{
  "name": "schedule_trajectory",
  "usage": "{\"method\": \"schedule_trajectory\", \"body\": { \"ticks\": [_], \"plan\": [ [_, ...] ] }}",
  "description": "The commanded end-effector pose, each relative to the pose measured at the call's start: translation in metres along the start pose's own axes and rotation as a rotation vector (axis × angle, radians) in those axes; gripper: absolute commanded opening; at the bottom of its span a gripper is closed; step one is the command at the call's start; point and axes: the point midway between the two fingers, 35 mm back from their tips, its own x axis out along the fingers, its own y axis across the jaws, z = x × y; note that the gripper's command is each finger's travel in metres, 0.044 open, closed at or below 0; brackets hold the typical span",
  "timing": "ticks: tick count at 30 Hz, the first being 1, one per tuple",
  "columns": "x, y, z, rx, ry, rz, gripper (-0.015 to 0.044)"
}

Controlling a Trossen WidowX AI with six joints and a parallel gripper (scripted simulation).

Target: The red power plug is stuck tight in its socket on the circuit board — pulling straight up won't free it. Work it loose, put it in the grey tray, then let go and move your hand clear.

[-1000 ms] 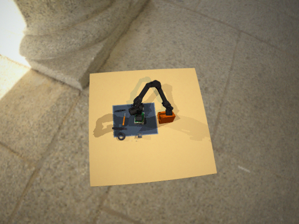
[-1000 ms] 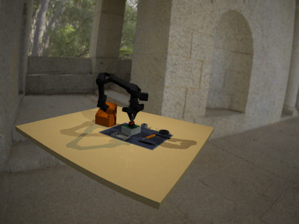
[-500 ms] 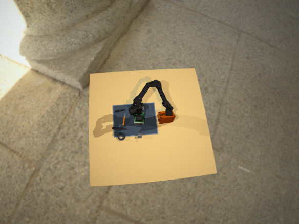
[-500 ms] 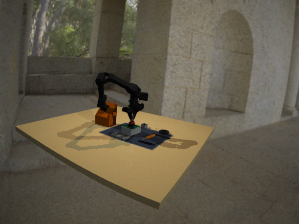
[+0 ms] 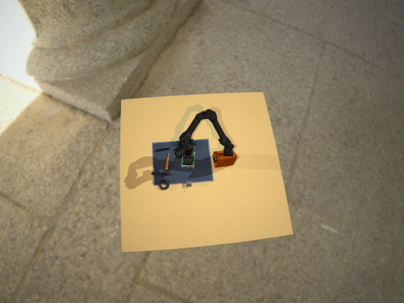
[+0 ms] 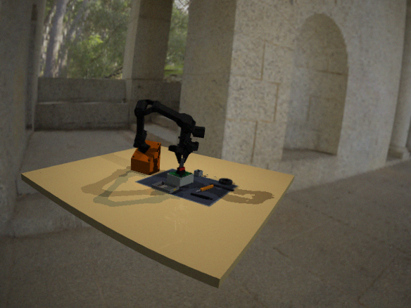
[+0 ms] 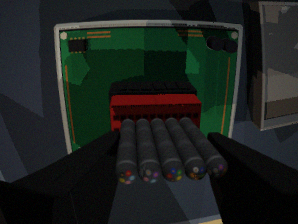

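Observation:
The red plug (image 6: 181,169) (image 7: 155,103) is in the black socket (image 7: 152,88) on the green circuit board (image 5: 187,165) (image 7: 90,110), which sits on a pale block. Several grey cables run from the plug towards the wrist camera. My gripper (image 6: 181,165) (image 7: 164,143) points down at the board and is shut on the plug, one finger at each side. How far the plug is seated is not clear. The grey tray (image 6: 170,190) (image 7: 256,75) lies beside the board, at the right in the wrist view; the arm hides it in the top view.
An orange-handled tool (image 5: 167,163) (image 6: 207,188), dark tweezers (image 5: 162,149) (image 6: 201,196), a dark bar (image 5: 161,173) and a small grey block (image 5: 189,183) (image 6: 198,172) lie around the board. A dark ring also lies at the mat's edge. The orange arm base (image 5: 225,160) (image 6: 144,165) stands beside the mat.

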Motion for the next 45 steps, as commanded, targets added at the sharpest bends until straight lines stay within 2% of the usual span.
{"method": "schedule_trajectory", "body": {
  "ticks": [1,5,13,17,28,32,45],
  "plan": [
    [-0.011,0.01,0.0,-0.02,-0.014,-0.07,0.0],
    [-0.012,0.009,0.0,-0.02,-0.014,-0.055,0.0],
    [-0.013,-0.009,0.0,-0.022,-0.012,0.158,0.0],
    [-0.015,-0.013,0.0,-0.022,-0.011,0.199,0.0],
    [-0.018,0.009,0.0,-0.02,-0.014,-0.051,0.0],
    [-0.019,0.01,0.0,-0.02,-0.014,-0.072,0.0],
    [-0.022,-0.013,0.0,-0.022,-0.011,0.2,0.0]
  ]
}}
